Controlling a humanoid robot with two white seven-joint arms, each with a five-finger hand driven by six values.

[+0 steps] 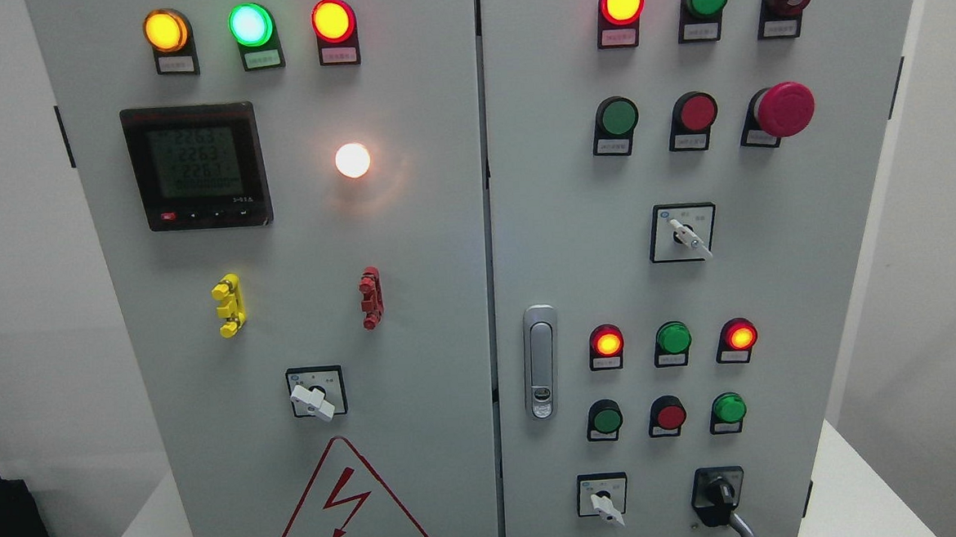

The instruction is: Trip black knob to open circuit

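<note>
Only a slim grey curved piece of the black knob's fitting [744, 530] shows, rising from the bottom edge. Whether the right robot hand is spread, pressed together or pinching anything cannot be told.

The black rotary knob on its black square base [717, 493] sits directly above that piece, and the piece meets the knob's lower right edge. It is low on the right door of the tall grey metal control cabinet [447, 303].

Left of the knob, on the same row, is a white-handled selector switch on a square plate [601, 498]. Higher up is a row of three round buttons: dark green [607, 419], red [669, 415] and bright green [729, 407]. Further up and to the left is the silver door latch [541, 362]. The white desk [853, 486] lies to the right of the knob.
</note>
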